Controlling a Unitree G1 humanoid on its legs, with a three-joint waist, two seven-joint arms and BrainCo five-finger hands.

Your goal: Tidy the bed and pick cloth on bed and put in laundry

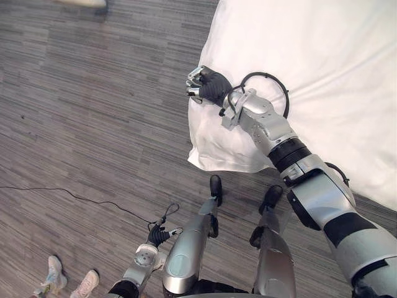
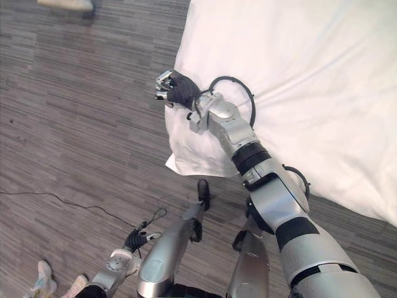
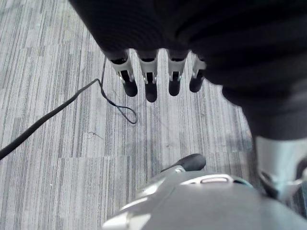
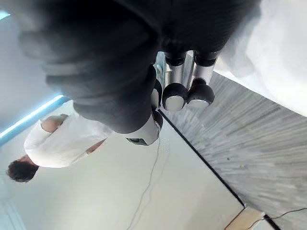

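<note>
A white bed cover (image 1: pixel 322 68) fills the upper right and hangs down at its near corner (image 1: pixel 217 158) onto the wooden floor. My right hand (image 1: pixel 209 85) sits at the cover's left edge, just above that corner. Its fingers (image 4: pixel 175 96) are curled in with no cloth between them and the thumb; the white cover (image 4: pixel 283 52) lies right beside them. My left hand (image 1: pixel 157 235) hangs low by my side over the floor, its fingers (image 3: pixel 151 86) straight and holding nothing. I see no separate loose garment on the visible part of the bed.
Grey wood-plank floor (image 1: pixel 93 124) stretches to the left of the bed. A person's light shoes (image 1: pixel 54 275) stand at the lower left, and another shoe (image 1: pixel 84 3) shows at the top edge. A person in a white top (image 4: pixel 62 141) appears in the right wrist view.
</note>
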